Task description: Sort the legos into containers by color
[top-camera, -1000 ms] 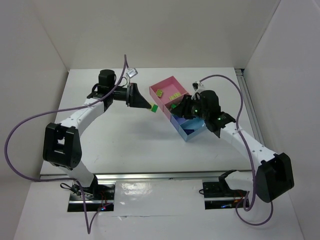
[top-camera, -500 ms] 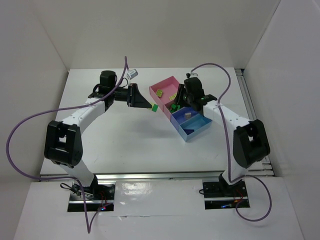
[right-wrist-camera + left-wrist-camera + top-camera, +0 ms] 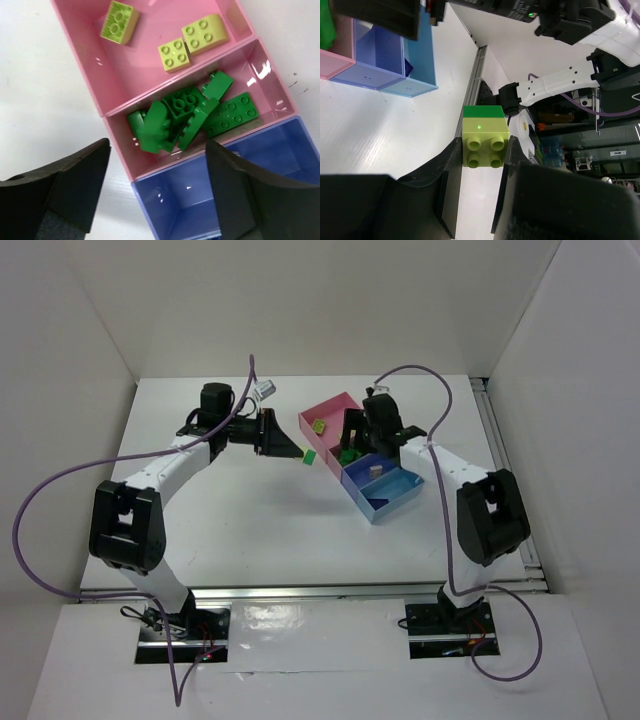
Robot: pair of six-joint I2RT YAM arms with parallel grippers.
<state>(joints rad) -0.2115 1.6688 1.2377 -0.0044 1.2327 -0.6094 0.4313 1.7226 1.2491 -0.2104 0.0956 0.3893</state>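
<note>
Pale yellow-green studded plastic brick [image 3: 485,142], dark green one [image 3: 482,111] partly hidden behind it, sits clamped in the left gripper [image 3: 481,155]. Right gripper [image 3: 157,172], cropped at the lower frame edge, gapes over heaped dark green plastic bricks [image 3: 185,117].

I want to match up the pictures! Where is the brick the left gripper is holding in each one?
Top external: the held brick is at the left gripper tip, beside the pink trays.
Left wrist: in the middle, between the fingers.
Right wrist: not in it.
Shared landmark: the dark blue tray, seen in all three.
</note>
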